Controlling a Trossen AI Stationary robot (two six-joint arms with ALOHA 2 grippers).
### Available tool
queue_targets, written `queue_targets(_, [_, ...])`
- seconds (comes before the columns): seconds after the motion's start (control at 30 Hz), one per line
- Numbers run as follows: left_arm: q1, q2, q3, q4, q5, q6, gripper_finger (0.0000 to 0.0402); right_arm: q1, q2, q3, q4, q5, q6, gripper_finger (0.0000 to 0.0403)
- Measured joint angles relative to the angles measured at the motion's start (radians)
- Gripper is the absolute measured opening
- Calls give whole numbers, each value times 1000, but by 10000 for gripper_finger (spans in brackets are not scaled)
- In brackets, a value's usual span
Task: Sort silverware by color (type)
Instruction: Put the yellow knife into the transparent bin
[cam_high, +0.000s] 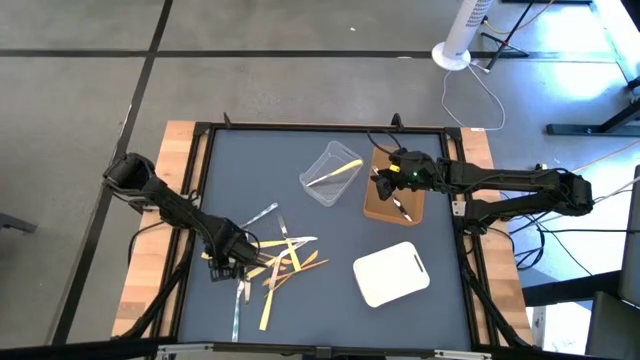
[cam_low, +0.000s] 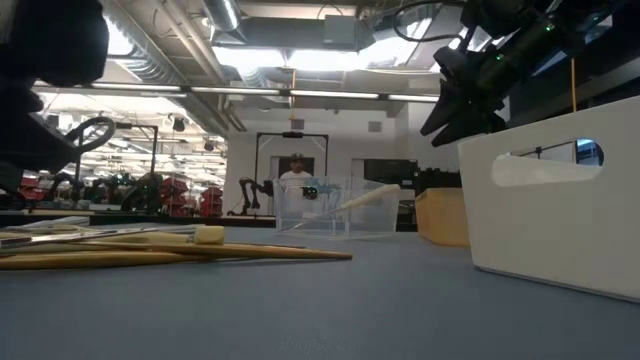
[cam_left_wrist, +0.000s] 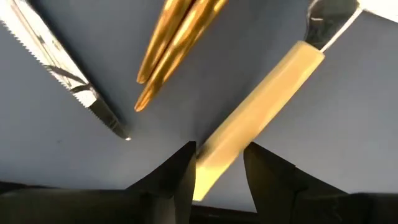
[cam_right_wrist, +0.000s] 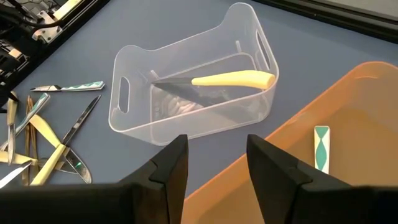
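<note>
Here, left gripper (cam_left_wrist: 219, 171) apart around pale-yellow-handled knife (cam_left_wrist: 261, 106); right gripper (cam_right_wrist: 217, 162) apart, empty.

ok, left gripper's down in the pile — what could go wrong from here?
1. The left gripper straddles a yellow handle near its end, fingers open; such an end grip might let it pivot or slip.
2. The pile is crossed over itself, so a lift could drag neighbours like the orange sticks.
3. The right gripper hangs open over the brown tray, beside the clear tub.
</note>
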Motion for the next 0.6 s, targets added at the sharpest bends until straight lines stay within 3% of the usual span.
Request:
queue_targets(0.33, [-37,-3,-29,46,-29,-3,123,0,0,0,0,0,0,150])
queue_targets(0.6, [-37,-2,-31,42,-35,-3,67,0,0,0,0,0,0,150])
